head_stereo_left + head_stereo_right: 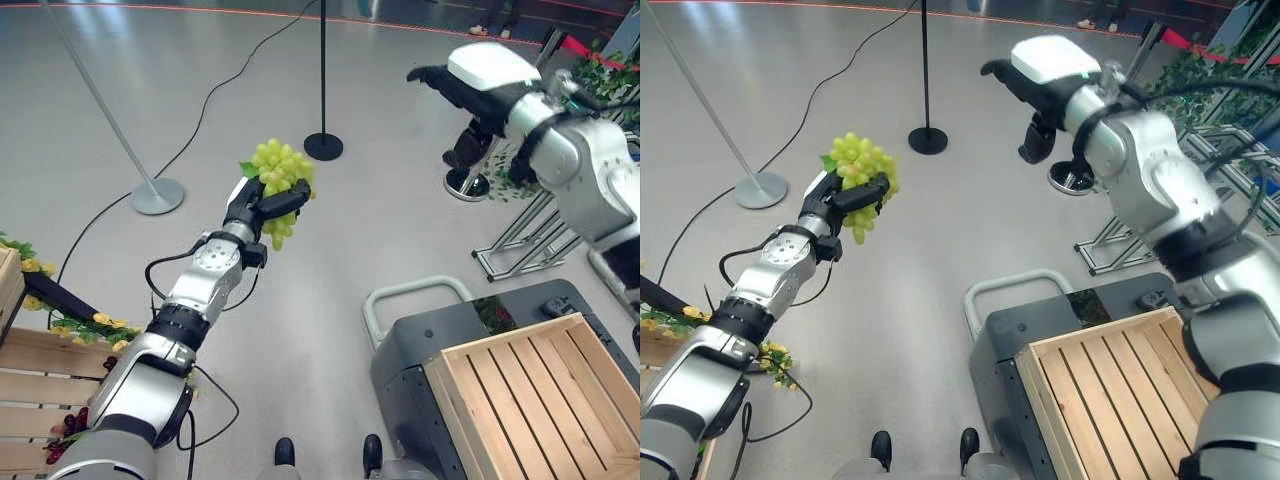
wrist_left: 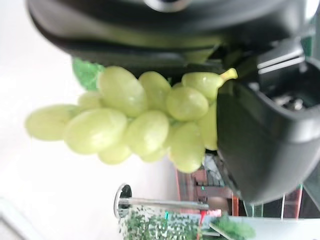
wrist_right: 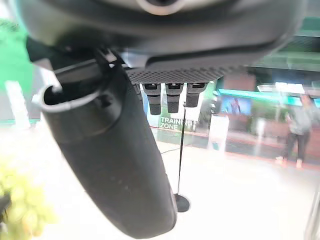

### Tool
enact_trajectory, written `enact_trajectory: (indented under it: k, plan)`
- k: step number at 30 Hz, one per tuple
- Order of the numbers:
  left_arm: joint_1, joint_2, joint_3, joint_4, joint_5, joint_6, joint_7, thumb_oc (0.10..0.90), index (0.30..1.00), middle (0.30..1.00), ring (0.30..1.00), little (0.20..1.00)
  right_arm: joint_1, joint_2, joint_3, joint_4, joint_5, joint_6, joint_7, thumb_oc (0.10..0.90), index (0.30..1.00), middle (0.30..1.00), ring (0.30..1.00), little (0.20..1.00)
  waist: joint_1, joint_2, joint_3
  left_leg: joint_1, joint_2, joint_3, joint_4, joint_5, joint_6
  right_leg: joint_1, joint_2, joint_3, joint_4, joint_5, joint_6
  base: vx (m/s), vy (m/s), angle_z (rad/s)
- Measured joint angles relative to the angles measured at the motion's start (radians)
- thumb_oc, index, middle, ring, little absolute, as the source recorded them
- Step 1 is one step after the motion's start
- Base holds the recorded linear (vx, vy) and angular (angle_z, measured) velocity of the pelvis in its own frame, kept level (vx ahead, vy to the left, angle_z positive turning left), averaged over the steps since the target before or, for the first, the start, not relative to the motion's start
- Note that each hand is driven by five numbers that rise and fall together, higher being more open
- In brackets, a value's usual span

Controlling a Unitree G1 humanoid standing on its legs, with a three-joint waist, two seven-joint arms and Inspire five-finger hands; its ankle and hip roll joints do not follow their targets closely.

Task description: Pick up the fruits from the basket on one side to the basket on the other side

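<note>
Here, in the left eye view, the left hand (image 1: 262, 207) is stretched far forward over the grey floor (image 1: 200, 60), its dark fingers curled round a bunch of pale green grapes (image 1: 280, 172) held in the air, well apart from both crates. The right hand (image 1: 470, 85) is raised high at the far right with its fingers extended and relaxed, holding nothing. A pale slatted wooden crate (image 1: 540, 390) sits on a dark grey cart (image 1: 420, 350) at the lower right, and nothing lies on the slats that show. At the lower left edge a second wooden crate (image 1: 30, 385) is cut off; yellow flowers and dark red fruit show along its side, the fruit too small to name.

In the right eye view, a black stanchion pole with a round base (image 1: 927, 120) stands on the floor beyond the grapes.

In the left wrist view, the grapes press against the palm, with the thumb (image 2: 265, 145) closed against them.

In the right wrist view, the straight fingertips (image 3: 172, 97) point outward, and a blurred green mass at the lower corner is hard to make out
</note>
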Motion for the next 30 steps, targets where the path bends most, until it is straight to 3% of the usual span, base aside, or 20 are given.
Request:
enact_trajectory:
  k: [4, 5, 15, 19, 22, 23, 25, 27, 30]
  plan:
    - [0.048, 0.000, 0.011, -0.063, 0.016, -0.001, -0.002, 0.400, 0.300, 0.300, 0.300, 0.300, 0.145, 0.037, -0.069, -0.012, 0.049, 0.050, -0.032, 0.800, 0.900, 0.900, 0.900, 0.900, -0.002, 0.001, 0.001, 0.000, 0.001, 0.000, 0.000, -0.001, 0.000, 0.000, 0.001, 0.000, 0.000, 0.000, 0.000, 0.01, -0.051, -0.01]
    - [0.071, 0.000, 0.026, -0.099, 0.017, -0.003, -0.004, 0.400, 0.300, 0.300, 0.300, 0.300, 0.194, 0.079, -0.122, -0.013, 0.079, 0.061, -0.047, 0.800, 0.900, 0.900, 0.900, 0.900, -0.003, 0.000, 0.000, 0.001, 0.001, 0.001, 0.000, -0.002, -0.001, 0.000, 0.001, 0.000, 0.000, 0.000, 0.000, -0.03, -0.074, -0.02]
    - [0.131, -0.004, 0.035, -0.327, 0.020, -0.009, -0.028, 0.400, 0.300, 0.300, 0.300, 0.300, 0.412, 0.266, -0.138, -0.041, 0.195, 0.119, -0.064, 0.800, 0.900, 0.900, 0.900, 0.900, 0.013, 0.010, 0.002, -0.003, 0.006, -0.011, 0.000, -0.002, -0.003, 0.001, 0.005, -0.013, -0.003, -0.004, -0.005, 0.01, -0.126, 0.03]
    - [0.177, -0.004, 0.039, -0.376, 0.047, -0.011, -0.031, 0.400, 0.300, 0.300, 0.300, 0.300, 0.424, 0.288, -0.114, -0.042, 0.242, 0.119, -0.077, 0.800, 0.900, 0.900, 0.900, 0.900, 0.037, 0.030, 0.000, -0.003, 0.010, -0.027, 0.000, 0.000, -0.007, 0.010, 0.009, -0.033, -0.004, -0.007, -0.009, -0.01, -0.094, 0.11]
    - [0.261, -0.019, 0.047, -0.426, 0.056, -0.015, -0.059, 0.400, 0.300, 0.300, 0.300, 0.300, 0.484, 0.326, -0.115, -0.043, 0.302, 0.106, -0.173, 0.800, 0.900, 0.900, 0.900, 0.900, 0.064, 0.061, -0.002, -0.025, 0.009, -0.051, 0.000, 0.007, -0.017, 0.019, 0.010, -0.087, 0.000, -0.014, -0.014, -0.09, 0.039, 0.43]
    - [0.267, -0.029, 0.047, -0.425, 0.056, -0.016, -0.069, 0.400, 0.300, 0.300, 0.300, 0.300, 0.502, 0.325, -0.116, -0.043, 0.312, 0.105, -0.191, 0.800, 0.900, 0.900, 0.900, 0.900, 0.061, 0.065, -0.004, -0.042, 0.014, -0.037, 0.002, 0.009, -0.021, 0.020, 0.006, -0.113, 0.000, -0.017, -0.015, -0.13, 0.070, 1.06]
    - [0.269, -0.060, 0.022, -0.425, 0.060, -0.018, -0.088, 0.400, 0.300, 0.300, 0.300, 0.300, 0.564, 0.324, -0.117, -0.030, 0.316, 0.104, -0.245, 0.800, 0.900, 0.900, 0.900, 0.900, 0.048, 0.081, -0.003, -0.107, 0.029, 0.070, 0.076, 0.011, -0.006, 0.029, -0.015, -0.208, 0.001, -0.028, -0.007, -0.15, 0.147, 1.23]
    - [0.269, -0.052, -0.011, -0.423, 0.076, -0.018, -0.100, 0.400, 0.300, 0.300, 0.300, 0.300, 0.582, 0.342, -0.117, 0.010, 0.351, 0.097, -0.263, 0.800, 0.900, 0.900, 0.900, 0.900, 0.048, 0.102, 0.004, -0.112, 0.007, 0.093, 0.100, -0.001, 0.014, 0.035, -0.044, -0.237, 0.034, -0.049, 0.016, -0.06, 0.180, 0.67]
    - [0.269, -0.031, -0.017, -0.426, 0.073, -0.023, -0.147, 0.400, 0.300, 0.300, 0.300, 0.300, 0.674, 0.404, -0.136, 0.016, 0.350, 0.060, -0.305, 0.800, 0.900, 0.900, 0.900, 0.900, 0.053, 0.125, 0.004, -0.063, -0.049, 0.054, 0.033, 0.018, 0.046, 0.048, -0.086, -0.248, 0.091, -0.081, 0.057, -0.02, 0.111, 0.42]
